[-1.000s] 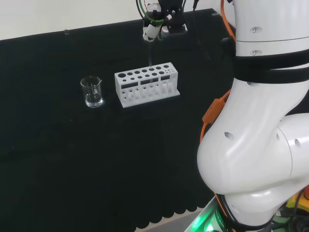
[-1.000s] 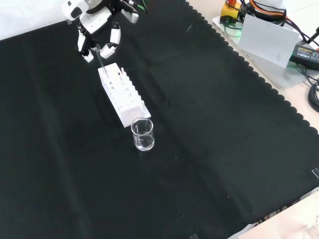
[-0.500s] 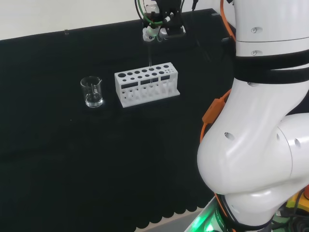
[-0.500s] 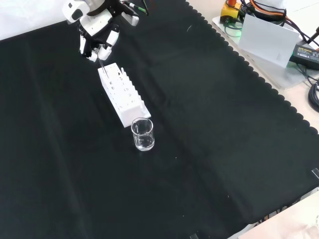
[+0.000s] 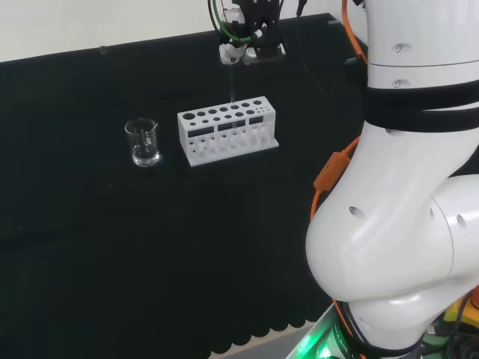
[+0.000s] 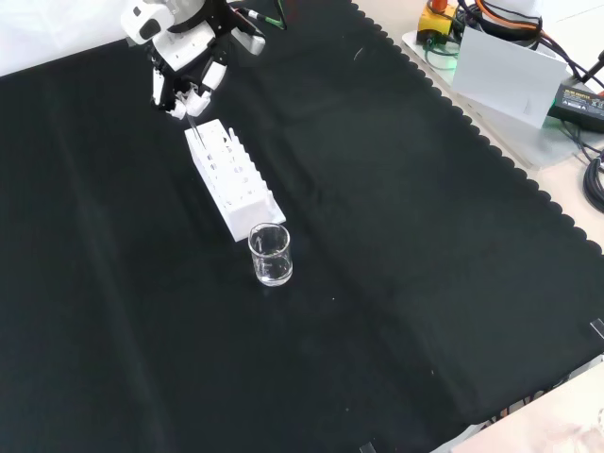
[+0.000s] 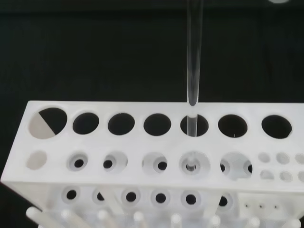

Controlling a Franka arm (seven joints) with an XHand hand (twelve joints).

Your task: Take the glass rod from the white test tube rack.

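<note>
Glass rod (image 7: 194, 61) faint against black cloth (image 6: 396, 245), top pinched by curled fingers, hand (image 6: 186, 71) above white rack's (image 6: 231, 179) far end

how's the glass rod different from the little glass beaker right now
The thin clear glass rod stands upright in a hole of the white test tube rack, its top pinched by the hand. The small clear glass beaker is squat, stands on the black cloth beside the rack, and nothing touches it. Both are clear glass.
</note>
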